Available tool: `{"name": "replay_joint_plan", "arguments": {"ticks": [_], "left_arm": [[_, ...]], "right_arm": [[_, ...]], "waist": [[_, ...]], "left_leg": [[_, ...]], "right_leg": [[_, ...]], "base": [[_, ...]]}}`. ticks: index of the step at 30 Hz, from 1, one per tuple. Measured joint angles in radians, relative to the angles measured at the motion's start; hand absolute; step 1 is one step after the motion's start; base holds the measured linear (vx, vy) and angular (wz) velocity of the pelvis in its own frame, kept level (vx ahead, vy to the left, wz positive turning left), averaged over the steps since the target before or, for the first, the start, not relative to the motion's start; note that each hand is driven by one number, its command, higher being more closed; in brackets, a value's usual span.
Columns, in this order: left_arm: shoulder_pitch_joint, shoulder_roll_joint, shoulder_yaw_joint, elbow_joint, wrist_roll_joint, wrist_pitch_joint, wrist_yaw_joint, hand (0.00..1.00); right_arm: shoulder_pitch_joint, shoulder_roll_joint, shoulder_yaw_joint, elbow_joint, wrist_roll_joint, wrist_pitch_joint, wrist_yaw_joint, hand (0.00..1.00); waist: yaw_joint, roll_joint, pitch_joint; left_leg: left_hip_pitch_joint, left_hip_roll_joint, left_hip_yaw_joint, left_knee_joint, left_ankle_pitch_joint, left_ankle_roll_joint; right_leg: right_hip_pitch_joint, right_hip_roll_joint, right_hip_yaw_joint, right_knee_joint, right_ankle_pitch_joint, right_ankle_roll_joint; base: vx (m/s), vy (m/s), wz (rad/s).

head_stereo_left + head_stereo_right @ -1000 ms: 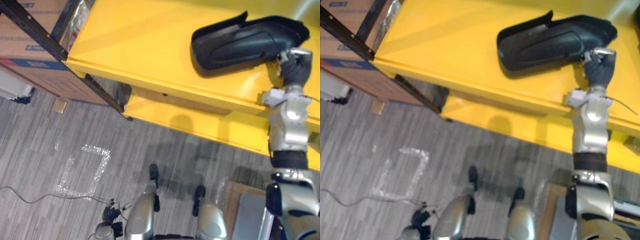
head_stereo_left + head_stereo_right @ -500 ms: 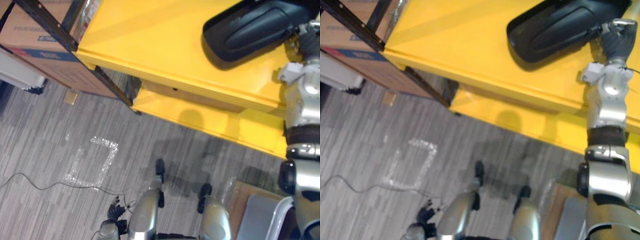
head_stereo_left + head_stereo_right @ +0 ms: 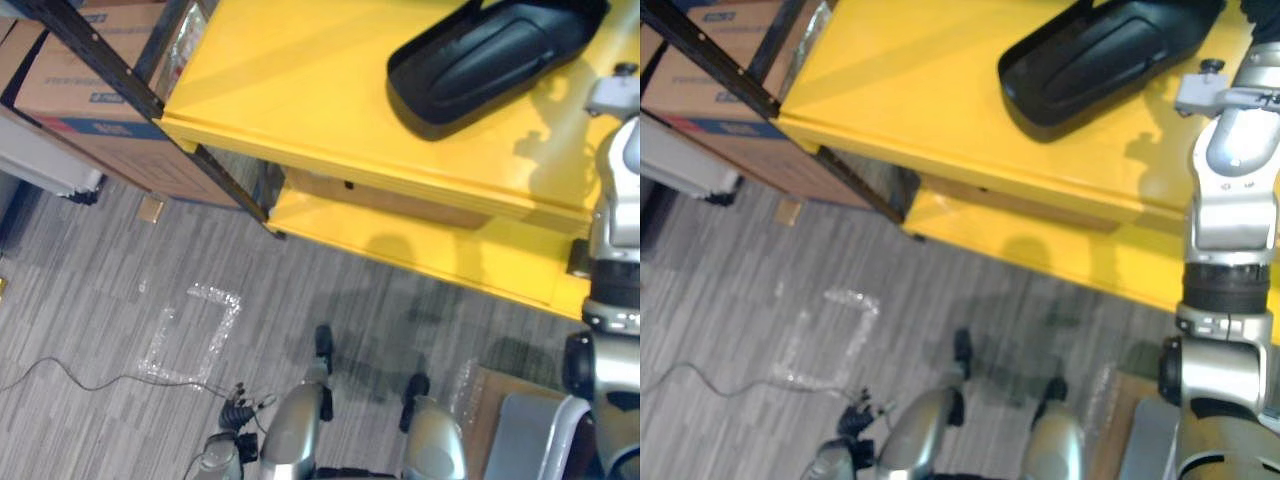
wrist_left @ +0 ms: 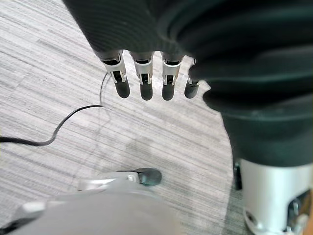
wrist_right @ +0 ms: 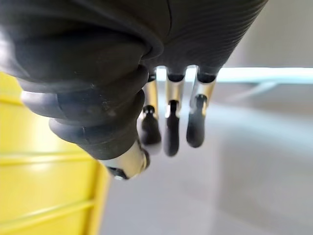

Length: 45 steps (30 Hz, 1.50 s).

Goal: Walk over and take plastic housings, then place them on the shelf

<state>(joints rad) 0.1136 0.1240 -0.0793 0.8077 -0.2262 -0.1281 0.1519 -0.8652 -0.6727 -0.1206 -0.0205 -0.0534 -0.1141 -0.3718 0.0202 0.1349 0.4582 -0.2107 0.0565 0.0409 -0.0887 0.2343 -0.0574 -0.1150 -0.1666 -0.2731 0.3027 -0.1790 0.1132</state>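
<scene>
One black housing lay on the yellow shelf, upper right of frame. Right hand hung slack and empty; left hand likewise, over the floor. Placement looked done.

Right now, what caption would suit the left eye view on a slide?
Black plastic housing lying on the yellow shelf, cardboard boxes to its left.

Black plastic housing: far end cut by top edge in both eye views. Cardboard box partly behind black rack post, cut by left edge. Lower shelf mostly hidden under upper shelf. Bkgd past right hand too blurred to tell.
</scene>
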Motion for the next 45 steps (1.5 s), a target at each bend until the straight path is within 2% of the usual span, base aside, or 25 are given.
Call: {"name": "replay_joint_plan", "arguments": {"ticks": [2,3,6,8,9,11,13,17,19,20,23,27,31,36,41,45], "left_arm": [[0.010,0.023,0.000,0.007,0.003,0.000,0.000,0.00],[0.010,0.028,0.001,0.009,0.006,0.001,0.000,0.00],[0.009,0.031,0.020,0.030,0.010,0.003,0.000,0.00],[0.010,0.031,0.020,0.043,0.013,0.009,0.000,0.00],[0.010,0.030,0.020,0.044,0.015,0.011,0.000,0.00],[0.010,0.030,0.020,0.052,0.038,0.021,0.000,0.00],[0.009,0.029,0.020,0.067,0.038,0.023,0.000,0.00],[0.011,0.029,0.031,0.076,0.038,0.023,0.000,0.00],[0.016,0.030,0.038,0.075,0.038,0.023,0.001,0.00],[0.018,0.034,0.038,0.075,0.038,0.023,0.000,0.00],[0.032,0.047,0.038,0.073,0.038,0.028,0.000,0.00],[0.043,0.069,0.037,0.069,0.038,0.033,0.000,0.00],[0.043,0.066,0.026,0.067,0.037,0.035,-0.001,0.00],[0.043,0.070,0.028,0.064,0.035,0.036,-0.001,0.00],[0.043,0.109,0.029,0.062,0.035,0.036,-0.008,0.00],[0.043,0.111,0.031,0.053,0.034,0.035,-0.009,0.00]], "right_arm": [[0.019,0.000,0.006,-0.042,0.017,-0.001,0.010,0.00],[0.020,-0.001,0.009,-0.056,0.037,-0.001,0.021,0.00],[0.025,0.005,0.063,-0.100,0.222,-0.005,0.150,0.00],[0.046,0.045,0.115,-0.115,0.300,0.010,0.230,0.00],[0.050,0.063,0.127,-0.116,0.301,0.014,0.248,0.00],[0.070,0.143,0.191,-0.104,0.263,0.038,0.300,0.00],[0.074,0.173,0.243,-0.070,0.191,0.052,0.346,0.00],[0.074,0.168,0.302,-0.040,-0.012,0.064,0.456,0.00],[0.067,0.111,0.355,-0.032,-0.109,0.089,0.509,0.00],[0.066,0.056,0.377,-0.032,-0.152,0.100,0.525,0.00],[0.057,-0.061,0.384,-0.027,-0.200,0.136,0.532,0.00],[-0.010,-0.181,0.383,-0.009,-0.280,0.141,0.499,0.00],[-0.046,-0.253,0.378,-0.013,-0.327,0.141,0.473,0.00],[-0.035,-0.319,0.378,-0.039,-0.330,0.140,0.491,0.00],[0.049,-0.352,0.375,-0.123,-0.293,0.117,0.594,0.00],[0.080,-0.369,0.375,-0.130,-0.300,0.118,0.632,0.00]], "waist": [[-0.005,-0.033,-0.017],[-0.005,-0.039,-0.020],[-0.005,-0.063,-0.034],[-0.002,-0.067,-0.055],[-0.001,-0.066,-0.058],[0.002,-0.066,-0.059],[0.006,-0.066,-0.060],[0.022,-0.066,-0.060],[0.022,-0.073,-0.064],[0.021,-0.077,-0.066],[0.020,-0.094,-0.075],[0.015,-0.104,-0.080],[0.007,-0.105,-0.080],[0.005,-0.111,-0.077],[-0.005,-0.147,-0.080],[-0.003,-0.154,-0.080]], "left_leg": [[0.001,0.004,0.001,0.004,0.000,0.000],[0.001,0.004,0.001,0.004,0.000,0.000],[0.020,0.002,0.001,0.004,-0.001,-0.001],[0.021,0.004,0.001,0.003,-0.006,0.001],[0.021,0.005,0.001,0.001,-0.008,0.002],[0.030,0.009,0.003,-0.001,-0.018,-0.003],[0.035,0.012,0.005,-0.001,-0.022,0.003],[0.031,0.015,0.003,-0.001,-0.022,0.003],[0.023,0.011,-0.002,-0.001,-0.022,0.003],[0.015,0.009,-0.004,-0.001,-0.022,0.003],[0.000,0.003,-0.007,-0.001,-0.012,0.006],[0.001,0.003,-0.004,0.000,-0.010,0.007],[0.001,0.006,-0.004,-0.001,-0.011,0.006],[-0.004,0.011,0.008,-0.002,-0.013,0.008],[-0.004,0.012,0.019,-0.002,-0.015,0.011],[-0.008,0.010,0.020,-0.002,-0.015,0.011]], "right_leg": [[0.016,0.009,-0.001,-0.028,0.016,0.001],[0.020,0.010,-0.001,-0.035,0.019,0.001],[0.051,0.012,-0.002,-0.061,0.031,0.002],[0.053,0.015,-0.002,-0.069,0.033,0.002],[0.053,0.015,-0.002,-0.070,0.033,0.002],[0.063,0.019,-0.001,-0.077,0.036,0.000],[0.072,0.023,0.000,-0.090,0.042,0.000],[0.080,0.030,-0.003,-0.112,0.054,0.002],[0.079,0.028,-0.009,-0.120,0.056,0.005],[0.079,0.029,-0.018,-0.126,0.060,0.005],[0.076,0.026,-0.024,-0.136,0.070,0.008],[0.077,0.026,-0.023,-0.140,0.071,0.008],[0.076,0.030,-0.022,-0.142,0.071,0.007],[0.062,0.033,-0.003,-0.143,0.077,0.005],[0.058,0.033,0.001,-0.144,0.078,0.005],[0.054,0.031,0.003,-0.143,0.079,0.005]], "base": [[0.07,-0.030,-0.02],[0.06,-0.017,-0.02],[0.03,-0.004,0.00],[0.00,0.000,0.00],[-0.04,-0.005,-0.02],[-0.04,-0.002,-0.04],[-0.03,-0.004,-0.05],[0.00,-0.004,0.01],[0.03,-0.009,0.12],[0.04,-0.011,0.13],[0.07,-0.017,0.08],[0.06,-0.030,-0.01],[0.00,0.000,0.00],[-0.02,-0.003,-0.10],[0.00,-0.002,-0.02],[0.00,0.000,0.00]]}}
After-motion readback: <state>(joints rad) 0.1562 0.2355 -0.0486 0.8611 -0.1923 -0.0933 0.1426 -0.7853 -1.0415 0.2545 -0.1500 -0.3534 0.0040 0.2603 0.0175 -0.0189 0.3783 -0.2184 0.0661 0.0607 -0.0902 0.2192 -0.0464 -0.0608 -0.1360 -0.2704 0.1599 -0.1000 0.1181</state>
